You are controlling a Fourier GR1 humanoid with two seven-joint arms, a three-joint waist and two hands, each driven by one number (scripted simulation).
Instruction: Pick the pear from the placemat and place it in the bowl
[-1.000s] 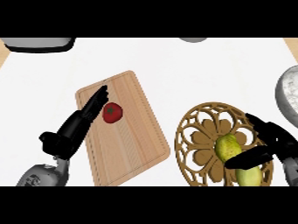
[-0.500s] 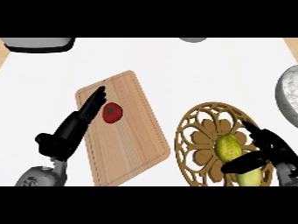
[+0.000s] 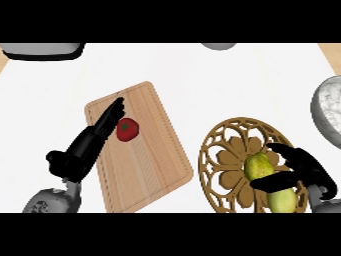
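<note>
Pear point(image 3: 260, 166) on the round wooden placemat point(image 3: 221, 145), long axis near-to-far, right hand point(image 3: 306, 172) fingers and thumb curled round it from the right; bowl point(image 3: 337, 112) just beyond, far-right; left hand point(image 3: 84, 150) straight-fingered, well left.

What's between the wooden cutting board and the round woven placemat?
Head view: only bare white counter separates the wooden cutting board from the round woven placemat.

Quick count: one cutting board point(image 3: 147, 170), one red fruit point(image 3: 127, 130), one round placemat point(image 3: 228, 150), one pear point(image 3: 259, 166), one bowl point(image 3: 335, 110). Two grey objects up top: big grey object point(image 3: 40, 49), small grey object point(image 3: 219, 46). Two hands: left robot hand point(image 3: 84, 150), right robot hand point(image 3: 306, 170).
</note>
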